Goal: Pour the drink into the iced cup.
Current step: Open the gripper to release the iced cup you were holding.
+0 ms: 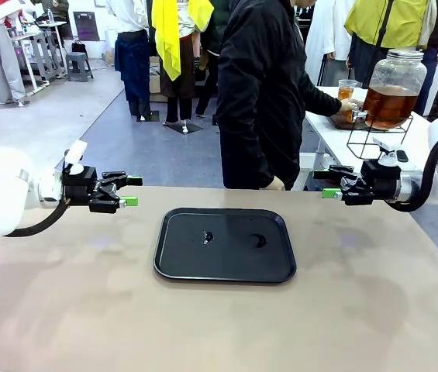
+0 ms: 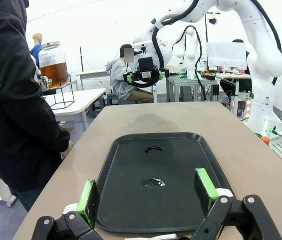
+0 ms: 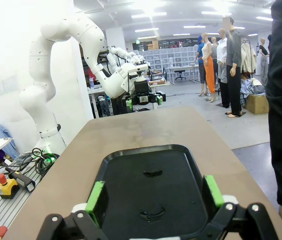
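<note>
The amber-brown drink fills the lower part of a glass dispenser jar (image 1: 393,87) on a wire stand on the white side table at the back right; the jar (image 2: 53,64) is also in the left wrist view. A person in a black jacket (image 1: 261,93) holds a hand (image 1: 348,107) at its tap, beside a clear cup (image 1: 346,87) with an orange tint. Whether that cup holds ice I cannot tell. My left gripper (image 1: 129,191) hovers open left of the black tray (image 1: 180,263). My right gripper (image 1: 329,184) hovers open right of it. Nothing sits between either pair of green pads (image 2: 88,197).
The tray (image 2: 180,150) lies mid-table with two small wet marks (image 1: 208,236) on it. The tan table top (image 1: 87,310) spreads around it. The side table (image 1: 335,143) stands beyond the far right corner. Clothed mannequins stand farther back.
</note>
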